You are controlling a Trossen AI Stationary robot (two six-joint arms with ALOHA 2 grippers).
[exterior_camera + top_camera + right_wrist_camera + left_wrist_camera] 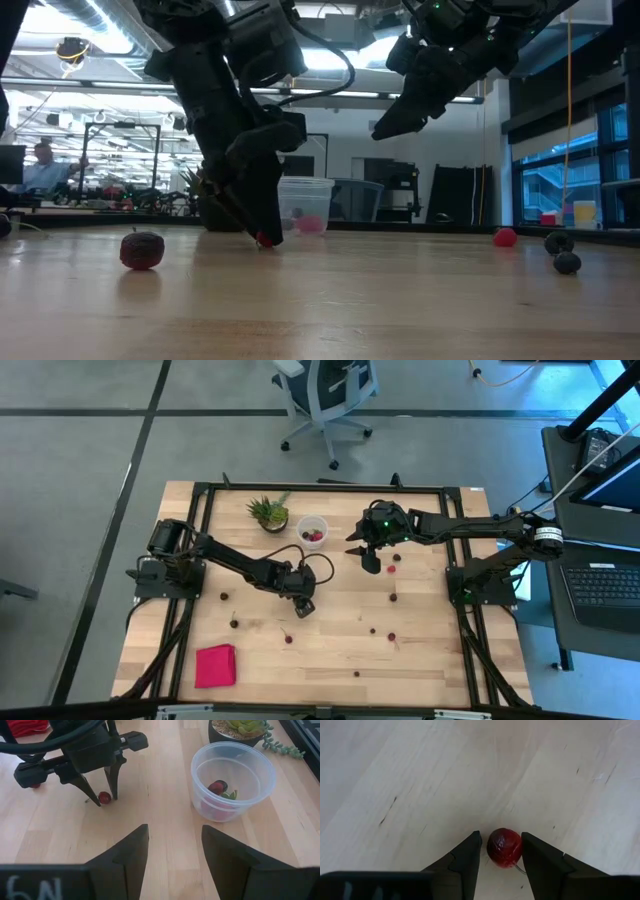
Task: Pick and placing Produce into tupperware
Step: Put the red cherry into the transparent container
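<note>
My left gripper [305, 607] points down at the table's middle, closing. Its fingers stand on either side of one dark red berry [504, 847], which rests on the wood and also shows in the right wrist view [104, 797] and the low view [264, 240]. A thin gap shows beside one finger [470, 855]. The clear round tupperware [312, 531] [232, 780] stands near the far edge with a few red berries inside. My right gripper [365, 555] [400, 115] hangs open and empty above the table, right of the tupperware. More berries lie scattered [393, 597] [234, 623] [142, 250].
A spiky green potted plant [268, 512] stands just left of the tupperware. A flat pink-red cloth [215, 665] lies at the near left. Loose berries dot the near and right parts of the table [373, 630] [356, 673] [505, 237]. An office chair stands beyond the far edge.
</note>
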